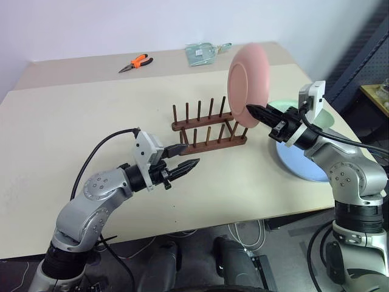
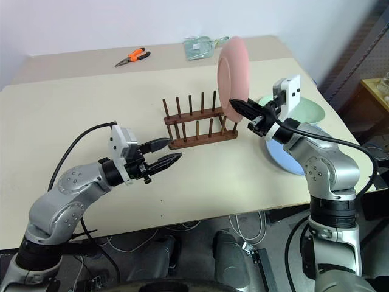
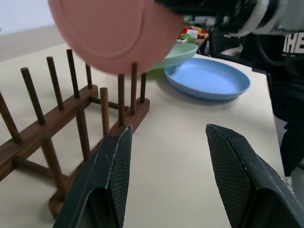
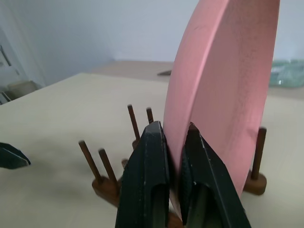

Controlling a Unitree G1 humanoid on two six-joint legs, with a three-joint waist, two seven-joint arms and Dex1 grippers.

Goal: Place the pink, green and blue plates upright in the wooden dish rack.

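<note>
My right gripper point(image 1: 252, 111) is shut on the lower rim of the pink plate point(image 1: 249, 82) and holds it upright on edge, just above the right end of the wooden dish rack point(image 1: 206, 128). The wrist view shows both fingers point(image 4: 147, 156) pinching the plate's rim point(image 4: 223, 71), with the rack's pegs behind. The green plate point(image 2: 310, 112) lies flat at the table's right edge. The blue plate point(image 1: 298, 165) lies in front of it, partly hidden by my right arm. My left gripper point(image 1: 185, 157) is open and empty, level, pointing at the rack's near left side.
Orange-handled pliers point(image 1: 137, 62) and a clear plastic packet point(image 1: 203, 53) lie at the back of the beige table point(image 1: 73, 121). The plates sit close to the table's right edge. A cable trails from each wrist.
</note>
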